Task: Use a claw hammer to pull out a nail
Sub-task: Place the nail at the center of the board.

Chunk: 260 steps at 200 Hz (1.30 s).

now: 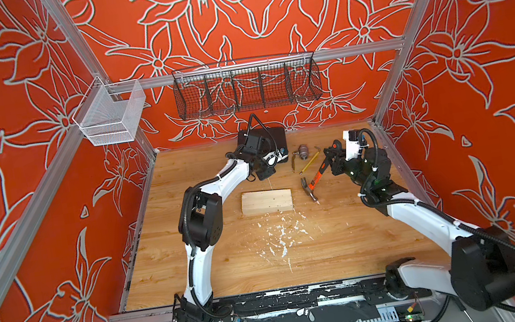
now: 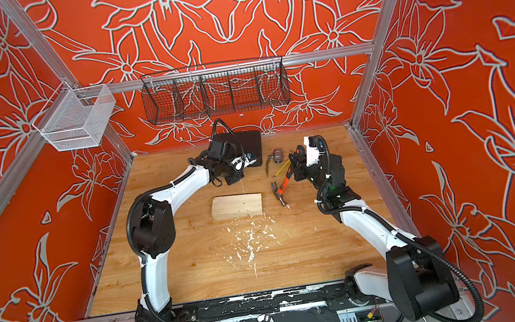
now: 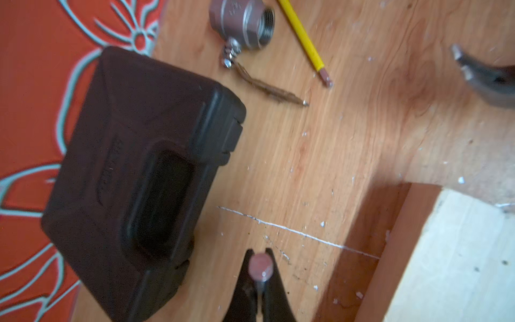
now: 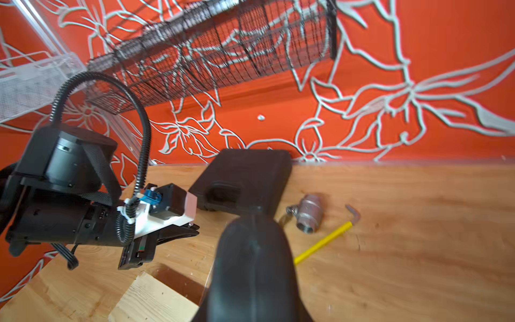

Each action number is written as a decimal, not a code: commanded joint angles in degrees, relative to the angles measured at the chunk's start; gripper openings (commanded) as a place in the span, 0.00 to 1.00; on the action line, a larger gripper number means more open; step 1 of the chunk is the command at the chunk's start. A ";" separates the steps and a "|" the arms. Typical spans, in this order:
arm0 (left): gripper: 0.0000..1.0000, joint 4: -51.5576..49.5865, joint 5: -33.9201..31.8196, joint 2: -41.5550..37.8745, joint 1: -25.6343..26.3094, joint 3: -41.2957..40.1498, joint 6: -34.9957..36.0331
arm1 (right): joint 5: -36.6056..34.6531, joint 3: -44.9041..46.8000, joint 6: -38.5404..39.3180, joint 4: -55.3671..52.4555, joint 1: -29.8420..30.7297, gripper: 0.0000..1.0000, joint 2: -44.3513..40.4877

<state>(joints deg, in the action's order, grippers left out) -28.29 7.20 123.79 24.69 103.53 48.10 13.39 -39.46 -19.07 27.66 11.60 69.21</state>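
My right gripper (image 1: 330,159) is shut on the black rubber end (image 4: 253,264) of the claw hammer (image 1: 314,182). The hammer's orange shaft slopes down to the steel head, which is low over the table right of the pale wood block (image 1: 266,202). Its forked claw (image 3: 485,75) shows in the left wrist view. My left gripper (image 3: 260,252) is shut on the nail (image 3: 260,269), whose flat head faces the camera between the fingertips. This gripper hovers just behind the block (image 2: 237,206), in front of the black case (image 3: 133,172).
Behind the hammer lie a metal pipe fitting (image 1: 305,152), a thin brown metal piece (image 1: 294,163), a yellow pencil (image 1: 310,162) and a small hex key (image 1: 316,149). White chips (image 1: 281,234) litter the table in front of the block. A black wire basket (image 1: 247,87) and a white mesh basket (image 1: 111,118) hang above.
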 commanded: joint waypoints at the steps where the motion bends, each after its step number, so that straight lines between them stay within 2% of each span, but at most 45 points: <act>1: 0.02 -7.63 -3.15 2.71 -1.21 3.89 -1.68 | -6.59 1.17 -5.93 7.00 -0.14 0.00 -3.10; 25: 0.02 -7.04 -4.57 3.94 -1.57 4.01 -2.32 | -7.98 4.31 -10.23 9.90 -0.90 0.00 -3.47; 48: 0.02 -6.98 -4.68 4.12 -2.16 3.94 -6.62 | -8.11 5.72 -12.78 10.51 -0.99 0.00 -3.28; 67: 0.02 -8.16 -6.79 4.22 -2.94 3.95 -9.68 | -10.67 9.25 -16.03 16.42 -1.26 0.00 -3.03; 93: 0.02 -11.24 -8.76 3.13 -5.09 3.17 -16.42 | -11.18 12.33 -20.03 20.46 -1.77 0.00 -1.82; 133: 0.04 -14.84 -9.05 -2.10 -9.16 -2.07 -28.26 | -12.74 15.10 -21.84 23.15 -2.15 0.00 -0.94; 170: 0.06 -19.93 -10.33 -6.33 -11.96 -6.52 -38.09 | -13.69 16.80 -22.80 20.77 -2.66 0.00 -0.76; 196: 0.06 -22.02 -9.74 -9.36 -13.37 -10.22 -43.26 | -16.94 19.87 -25.09 19.64 -3.54 0.00 -1.01; 220: 0.06 -24.22 -8.52 -11.01 -13.96 -12.64 -46.62 | -17.45 21.81 -28.01 16.95 -5.05 0.00 -0.98; 242: 0.07 -25.84 -8.05 -11.65 -14.01 -14.72 -49.06 | -15.86 21.04 -27.33 11.41 -5.49 0.00 -0.66; 260: 0.06 -24.55 -6.65 -12.07 -13.99 -17.25 -50.62 | -15.68 21.72 -26.65 10.84 -5.53 0.00 0.19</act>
<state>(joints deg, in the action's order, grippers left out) -50.50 -1.54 113.08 10.87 88.99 1.78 -1.61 -19.00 -47.42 45.41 6.44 68.42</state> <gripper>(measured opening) 0.066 0.218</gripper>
